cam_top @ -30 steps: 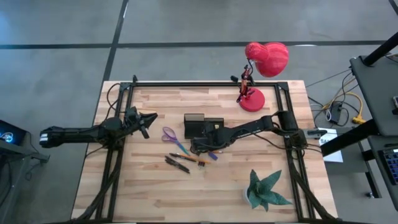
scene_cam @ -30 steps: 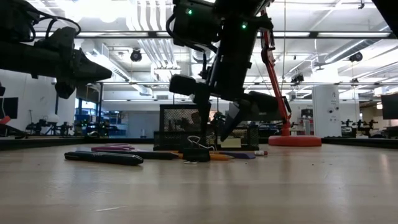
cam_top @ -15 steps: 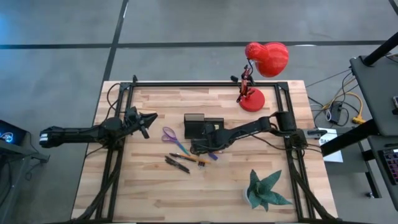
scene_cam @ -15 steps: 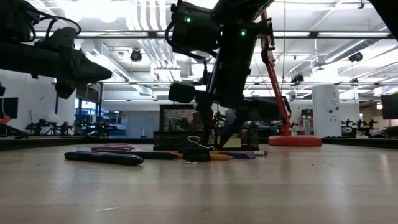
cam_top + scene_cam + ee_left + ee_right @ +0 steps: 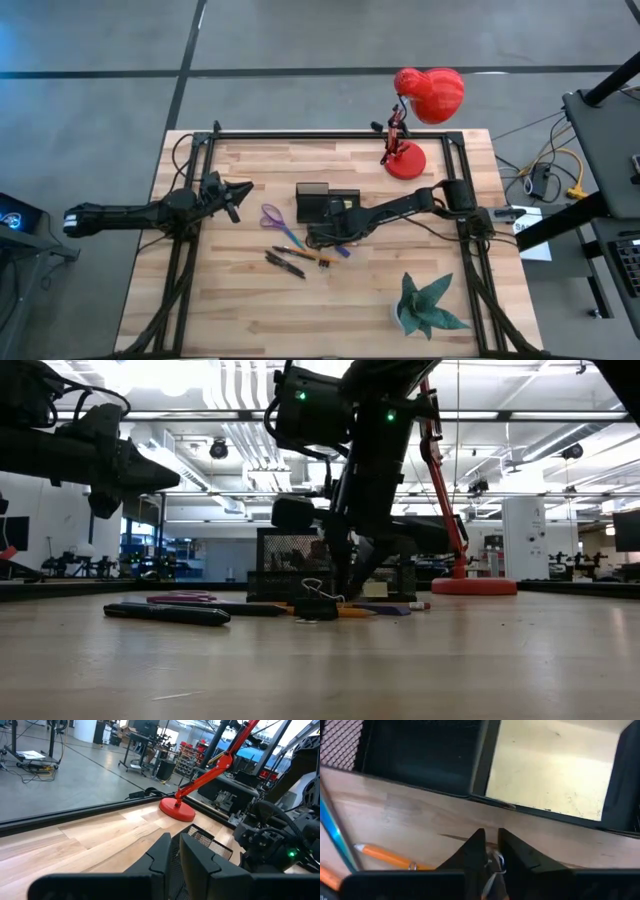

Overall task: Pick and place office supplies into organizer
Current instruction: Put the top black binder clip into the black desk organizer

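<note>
The black mesh organizer (image 5: 325,203) stands mid-table, with a yellow pad (image 5: 555,770) in one compartment. Just in front of it my right gripper (image 5: 320,239) points down at the table, shut on a small black binder clip (image 5: 315,607). An orange pencil (image 5: 385,856) and dark pens (image 5: 285,263) lie on the wood nearby. The purple-handled scissors (image 5: 272,217) lie to their left. My left gripper (image 5: 244,186) hovers shut above the table's left side, touching nothing. My right gripper pinches the binder clip's silver wire handle (image 5: 493,861) between its two fingers (image 5: 476,845). They come from above, slanting down from the table's right. The clip's black body (image 5: 316,610) rests on the table.
A red desk lamp (image 5: 405,160) stands at the far right and a green paper plant (image 5: 428,305) at the near right. Bare wood (image 5: 230,310) lies along the near edge and at the left.
My right gripper has shut its partly open fingers around the binder clip's wire handle, staying in place in front of the organizer. The clip has not moved.
</note>
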Robot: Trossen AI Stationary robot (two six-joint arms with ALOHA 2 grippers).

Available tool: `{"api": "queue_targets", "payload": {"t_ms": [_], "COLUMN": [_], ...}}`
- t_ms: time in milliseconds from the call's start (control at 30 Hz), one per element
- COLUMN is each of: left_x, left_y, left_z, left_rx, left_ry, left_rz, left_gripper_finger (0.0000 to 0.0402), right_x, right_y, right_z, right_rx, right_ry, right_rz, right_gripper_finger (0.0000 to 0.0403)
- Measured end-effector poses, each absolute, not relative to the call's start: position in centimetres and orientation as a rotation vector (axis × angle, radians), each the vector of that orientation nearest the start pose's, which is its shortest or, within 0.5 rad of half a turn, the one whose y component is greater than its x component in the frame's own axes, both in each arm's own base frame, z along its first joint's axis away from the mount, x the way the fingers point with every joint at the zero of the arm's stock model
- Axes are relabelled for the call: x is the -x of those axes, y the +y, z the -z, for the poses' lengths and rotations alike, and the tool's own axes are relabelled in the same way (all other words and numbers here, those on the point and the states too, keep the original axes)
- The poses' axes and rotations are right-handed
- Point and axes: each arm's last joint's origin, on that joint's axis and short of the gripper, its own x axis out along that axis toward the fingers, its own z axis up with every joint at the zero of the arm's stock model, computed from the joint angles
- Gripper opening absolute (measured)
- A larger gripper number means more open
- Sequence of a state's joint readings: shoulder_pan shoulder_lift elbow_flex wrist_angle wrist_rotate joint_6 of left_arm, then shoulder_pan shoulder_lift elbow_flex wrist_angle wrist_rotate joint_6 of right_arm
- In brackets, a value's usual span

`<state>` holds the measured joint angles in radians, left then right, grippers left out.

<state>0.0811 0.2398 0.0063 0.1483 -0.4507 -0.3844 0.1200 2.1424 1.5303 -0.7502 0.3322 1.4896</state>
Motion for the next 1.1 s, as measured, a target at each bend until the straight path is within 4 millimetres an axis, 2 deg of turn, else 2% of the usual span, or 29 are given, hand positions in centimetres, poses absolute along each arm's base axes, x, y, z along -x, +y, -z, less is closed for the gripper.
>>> {"api": "queue_targets", "payload": {"t_ms": [100, 267, 400, 533, 667, 733, 867, 1100], "left_x": [-10.8, -10.8, -10.8, -10.8, -10.8, -10.8, -10.8, -10.8], "left_y": [2.1, 2.1, 2.1, 2.1, 2.1, 2.1, 2.1, 2.1], "left_z": [-16.0, -16.0, -16.0, -16.0, -16.0, -16.0, -16.0, -16.0], "left_rx": [0.359, 0.359, 0.36, 0.359, 0.359, 0.359, 0.359, 0.359], "left_ry": [-0.019, -0.019, -0.019, -0.018, -0.017, -0.017, -0.017, -0.017], "left_rz": [-0.541, -0.541, -0.541, -0.541, -0.541, -0.541, -0.541, -0.541], "left_gripper_finger": [0.0025, 0.0025, 0.0025, 0.0025, 0.0025, 0.0025, 0.0025, 0.0025], "right_x": [-41.6, -41.9, -43.0, -44.5, -45.5, -45.6, -45.5, -45.2], "right_y": [4.2, 4.5, 4.9, 5.0, 3.1, 1.5, -0.9, -1.3], "right_z": [-14.4, -15.7, -18.2, -21.6, -24.1, -24.3, -23.4, -22.3], "right_rx": [-0.935, -0.915, -0.88, -0.811, -0.752, -0.744, -0.757, -0.777], "right_ry": [0.917, 0.915, 0.881, 0.791, 0.682, 0.67, 0.716, 0.756], "right_rz": [1.043, 0.984, 0.888, 0.798, 0.816, 0.843, 0.864, 0.871], "right_gripper_finger": [0.0012, 0.0008, 0.0008, 0.0008, 0.0008, 0.0008, 0.0008, 0.0008]}}
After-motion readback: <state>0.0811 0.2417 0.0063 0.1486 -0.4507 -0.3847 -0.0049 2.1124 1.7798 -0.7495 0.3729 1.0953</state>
